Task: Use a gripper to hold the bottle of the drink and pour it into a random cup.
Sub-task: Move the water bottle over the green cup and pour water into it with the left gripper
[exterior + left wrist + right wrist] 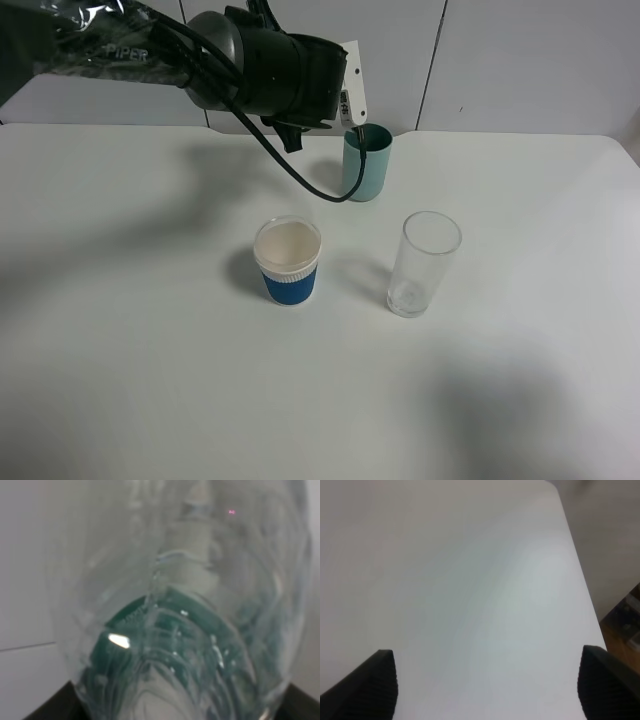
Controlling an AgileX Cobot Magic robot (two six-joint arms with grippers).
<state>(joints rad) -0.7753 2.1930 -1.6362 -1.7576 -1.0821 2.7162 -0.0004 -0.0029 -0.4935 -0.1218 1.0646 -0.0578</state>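
Note:
My left gripper [345, 100] hangs at the back of the table, just above and to the left of the teal-green cup [367, 165], which stands upright. In the exterior view the arm and gripper head hide the bottle. In the left wrist view the clear bottle [200, 580] fills the picture, tilted and held between the fingers, with clear liquid and a dark green shape showing through it. My right gripper [490, 690] is open and empty above bare table; it is out of the exterior view.
A white cup with a blue sleeve [289, 262] stands mid-table. A clear glass tumbler [423, 263] stands to its right. A black cable [300, 172] loops down beside the teal cup. The white table's [470, 580] edge and the floor beyond show in the right wrist view.

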